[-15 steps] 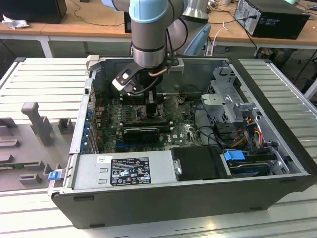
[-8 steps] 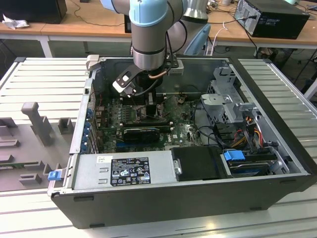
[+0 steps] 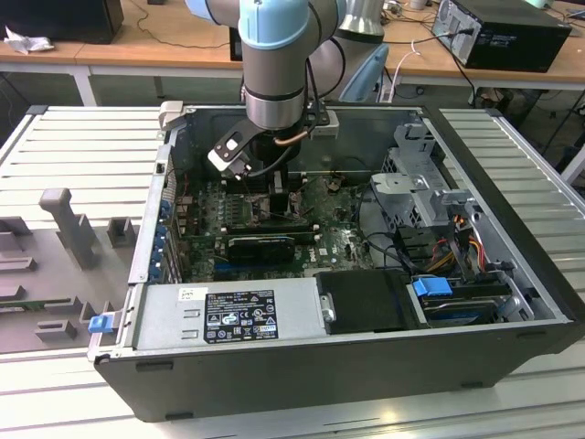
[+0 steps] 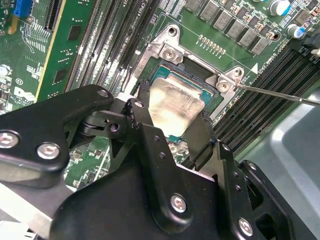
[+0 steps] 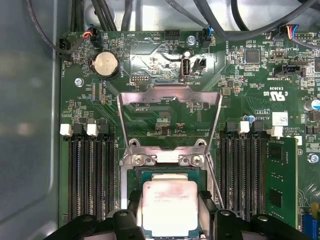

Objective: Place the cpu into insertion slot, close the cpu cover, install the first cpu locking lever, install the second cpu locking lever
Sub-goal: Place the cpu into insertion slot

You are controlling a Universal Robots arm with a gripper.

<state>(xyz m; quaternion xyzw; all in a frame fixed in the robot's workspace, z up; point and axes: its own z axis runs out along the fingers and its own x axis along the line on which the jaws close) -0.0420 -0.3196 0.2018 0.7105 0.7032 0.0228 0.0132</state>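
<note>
Within the computer case (image 3: 366, 370), the end effector (image 4: 174, 116) pinches the cpu (image 5: 169, 210) by opposite edges at the insertion slot (image 5: 134, 180), release outstanding; the cpu cover (image 5: 170, 92) stands open and a locking lever (image 4: 277, 94) appears unlatched, so three steps remain.

Slatted metal table (image 3: 91, 137), open computer case (image 3: 366, 366) lying on it, grey fixture tray (image 3: 101, 274) beside the case, toward the exterior view's left

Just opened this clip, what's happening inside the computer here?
The arm reaches down into the open computer case. Its gripper has the cpu between its fingers, right at the insertion slot; whether the chip is fully seated I cannot tell. The cpu cover stands open, swung away from the slot.
</note>
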